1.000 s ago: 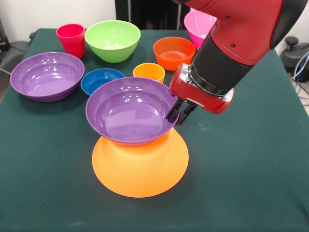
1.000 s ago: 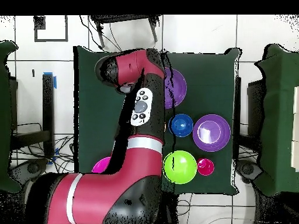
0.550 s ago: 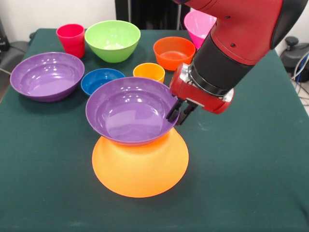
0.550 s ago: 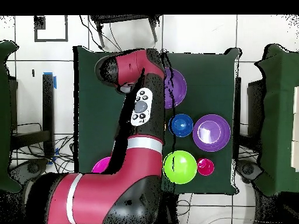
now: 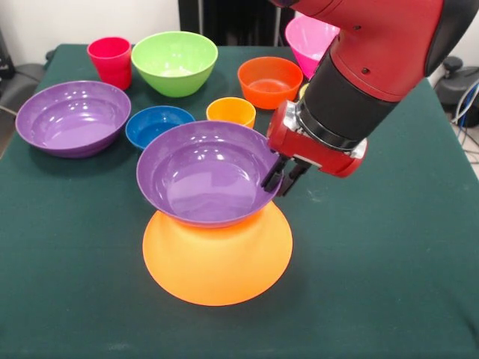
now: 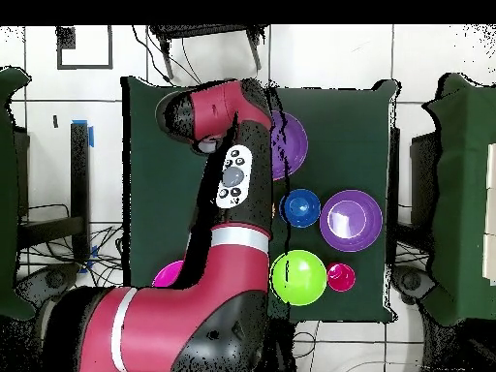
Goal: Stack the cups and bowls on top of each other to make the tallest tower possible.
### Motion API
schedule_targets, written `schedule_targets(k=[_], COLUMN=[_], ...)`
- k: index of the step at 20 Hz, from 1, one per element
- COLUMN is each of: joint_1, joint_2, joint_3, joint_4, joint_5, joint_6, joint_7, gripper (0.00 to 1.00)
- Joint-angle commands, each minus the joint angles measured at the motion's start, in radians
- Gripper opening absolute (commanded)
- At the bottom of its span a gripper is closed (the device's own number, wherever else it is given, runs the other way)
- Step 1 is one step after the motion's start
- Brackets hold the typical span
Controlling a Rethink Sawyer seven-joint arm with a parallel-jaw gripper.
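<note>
End effector (image 5: 280, 179) pinching rim of purple bowl (image 5: 206, 172), bowl above flat yellow-orange disc (image 5: 217, 254), green tabletop (image 5: 389, 247)

Glossy red arm (image 5: 382, 37) with rounded casings, wide black cylindrical wrist section, thin silver ring, red end block carrying a small black gripper (image 5: 283, 178), overhead: pale grey bands, white oval panel with dark round buttons (image 6: 232, 178)

A dark green cloth covers the worktop (image 5: 389, 262). Behind it stands a white wall (image 5: 75, 19). The floor (image 6: 329, 58) is pale tile, with cables beside the worktop.
</note>
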State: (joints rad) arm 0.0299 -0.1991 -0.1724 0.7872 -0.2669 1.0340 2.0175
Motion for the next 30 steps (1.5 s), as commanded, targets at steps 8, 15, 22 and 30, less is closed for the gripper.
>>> schedule_targets(k=[8, 15, 22, 30], joint_1=[0.009, 0.006, 0.021, 0.023], joint_2=[0.046, 0.047, 0.012, -0.047], joint_3=[0.160, 0.145, 0.120, 0.107], joint_4=[-0.010, -0.015, 0.023, 0.120], joint_5=[-0.071, -0.098, -0.086, -0.064], joint_6=[-0.108, -0.141, -0.129, -0.083], joint_7=[-0.328, -0.363, -0.319, -0.307], gripper=[0.00, 1.00, 1.00, 1.00])
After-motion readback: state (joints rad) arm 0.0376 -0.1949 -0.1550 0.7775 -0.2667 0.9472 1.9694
